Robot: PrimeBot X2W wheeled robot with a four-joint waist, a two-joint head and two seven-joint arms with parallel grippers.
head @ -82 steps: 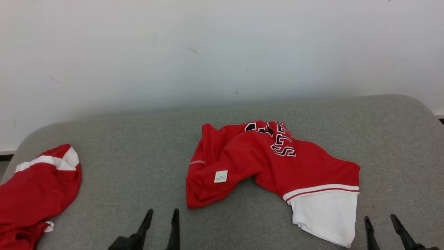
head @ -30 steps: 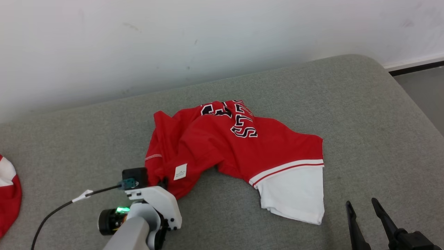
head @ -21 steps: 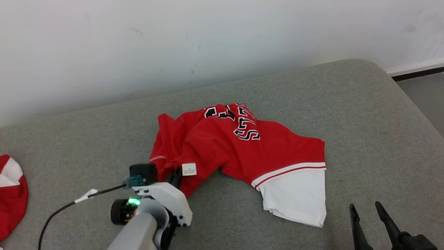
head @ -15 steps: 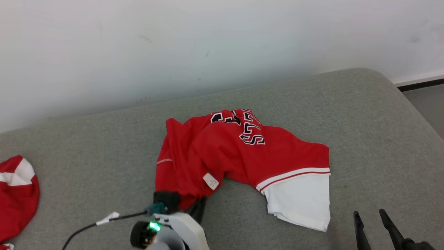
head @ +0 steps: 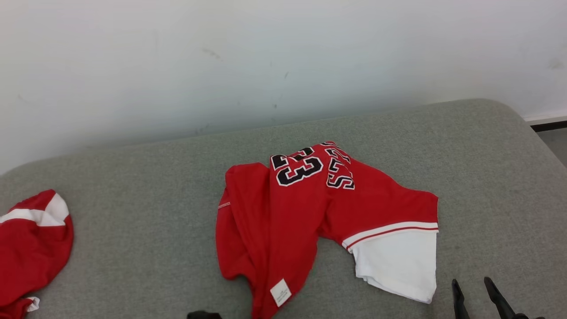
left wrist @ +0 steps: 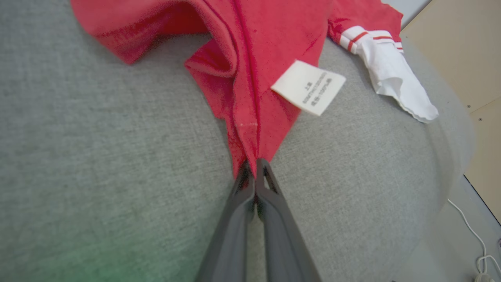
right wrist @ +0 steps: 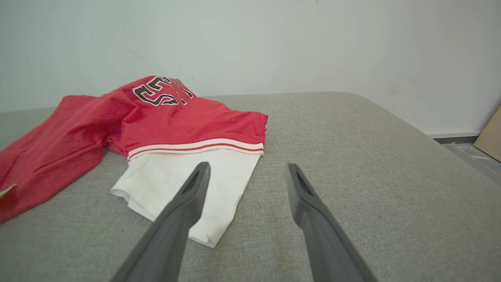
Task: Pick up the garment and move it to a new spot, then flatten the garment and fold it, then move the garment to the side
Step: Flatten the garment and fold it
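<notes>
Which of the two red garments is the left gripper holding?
The middle jersey printed 23, pinched at its edge by the left gripper; the other red garment lies apart at far left.

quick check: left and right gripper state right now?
Left gripper: shut, fingers pinching an edge of the garment.
Right gripper: open, holding nothing.

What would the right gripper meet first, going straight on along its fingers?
Probably the garment's white sleeve, ahead of one finger of the right gripper; the other faces bare cushion. Depth is unclear.
</notes>
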